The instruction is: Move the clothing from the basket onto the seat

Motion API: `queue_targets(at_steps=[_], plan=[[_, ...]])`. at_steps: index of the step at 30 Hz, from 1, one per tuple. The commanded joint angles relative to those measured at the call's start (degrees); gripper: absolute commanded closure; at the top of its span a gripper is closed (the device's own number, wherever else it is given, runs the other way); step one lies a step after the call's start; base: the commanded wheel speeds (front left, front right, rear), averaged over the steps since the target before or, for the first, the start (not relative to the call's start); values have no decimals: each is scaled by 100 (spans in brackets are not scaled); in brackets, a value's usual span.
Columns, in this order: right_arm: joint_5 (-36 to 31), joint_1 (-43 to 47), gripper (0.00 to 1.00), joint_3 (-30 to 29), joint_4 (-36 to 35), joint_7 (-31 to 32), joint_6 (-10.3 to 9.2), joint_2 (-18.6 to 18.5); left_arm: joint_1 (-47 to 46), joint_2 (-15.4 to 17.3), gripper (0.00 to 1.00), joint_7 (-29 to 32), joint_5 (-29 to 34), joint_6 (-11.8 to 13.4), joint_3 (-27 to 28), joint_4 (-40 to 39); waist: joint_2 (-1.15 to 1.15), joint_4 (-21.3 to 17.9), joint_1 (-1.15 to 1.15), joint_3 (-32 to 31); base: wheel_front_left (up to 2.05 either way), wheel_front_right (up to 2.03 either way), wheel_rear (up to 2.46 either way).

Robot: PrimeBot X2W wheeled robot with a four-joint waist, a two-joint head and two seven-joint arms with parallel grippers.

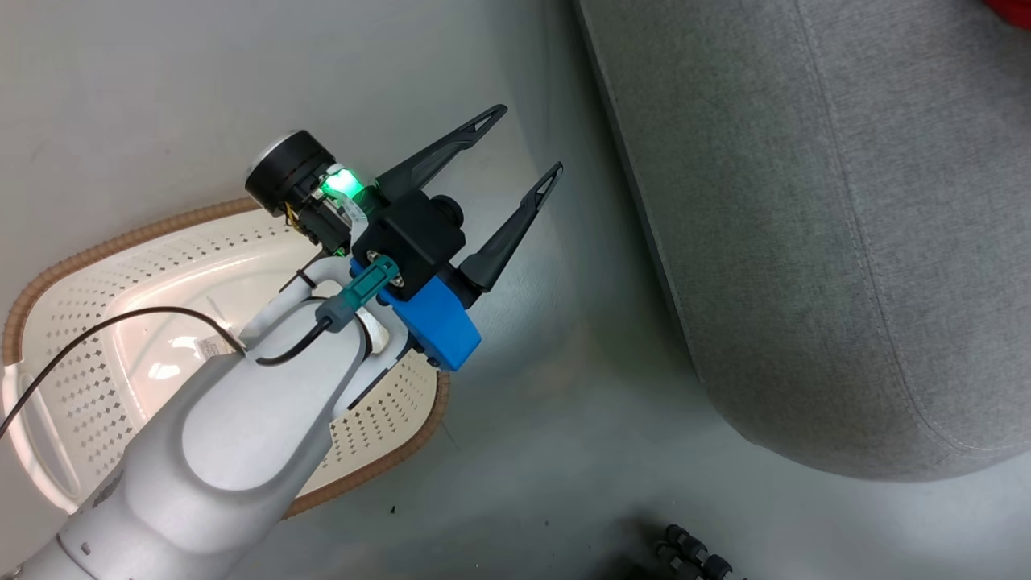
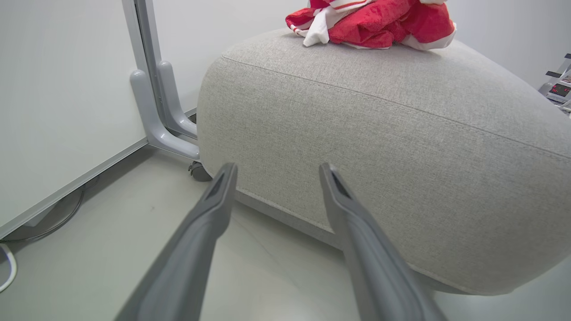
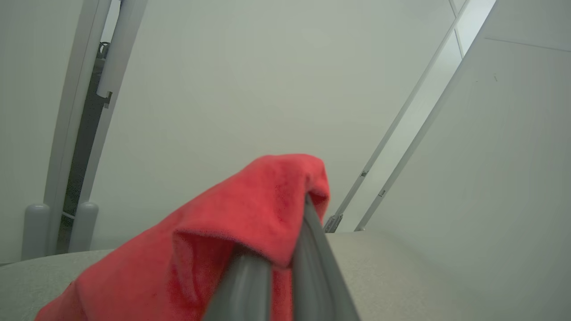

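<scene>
The basket (image 1: 105,246), cream and perforated with a brown rim, sits on the floor at the lower left; what I see of its inside holds no clothing. Above it my left gripper (image 1: 528,138) stands open and holds nothing, its fingers pointing toward the grey seat (image 1: 846,242). In the left wrist view the open left gripper (image 2: 277,168) faces the side of the seat (image 2: 379,147), and red clothing (image 2: 374,22) with white trim lies heaped on top. My right gripper (image 3: 299,209) is shut on red clothing (image 3: 250,209), held just above the seat (image 3: 401,267).
A grey stand with a castor (image 2: 156,102) rests against the white wall left of the seat. A cable (image 2: 6,267) lies on the floor. Dark rollers (image 1: 685,552) sit at the head view's bottom edge. Open floor separates basket and seat.
</scene>
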Motion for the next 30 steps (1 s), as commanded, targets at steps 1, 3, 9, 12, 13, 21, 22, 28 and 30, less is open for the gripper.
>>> queue_targets(at_steps=[1,3,9,12,13,21,22,28,30], plan=[[-11,94,100,3,83,1,-6,85,-53,29,0,11,43,18,1,-29,0,31,-1,47,0,0,0],[-28,179,100,-10,259,1,-6,203,-71,47,0,13,40,30,-4,-45,0,42,-1,87,0,0,0],[-161,459,100,-123,610,1,-6,574,-67,87,0,26,13,52,-28,-65,0,64,-1,138,0,0,0],[-228,588,100,-194,703,1,-6,720,-33,91,0,17,-6,80,-47,-64,0,65,-1,116,0,0,0],[-244,619,100,-215,695,1,-6,751,-24,90,0,14,-18,79,-51,-50,0,65,-1,101,0,0,0],[-268,1067,0,-397,470,1,-6,965,131,31,0,-101,-108,125,-95,66,0,40,-1,-222,0,0,0],[-267,1164,0,-413,430,1,-6,977,155,13,0,-137,-122,133,-103,91,0,38,-1,-282,0,0,0],[-203,1910,0,-542,75,1,-6,1116,347,-104,0,-328,-242,133,-151,284,0,53,-1,-738,0,0,0],[-213,2196,0,-525,5,1,-6,1147,410,-145,0,-397,-285,134,-160,359,0,64,-1,-905,0,0,0]])
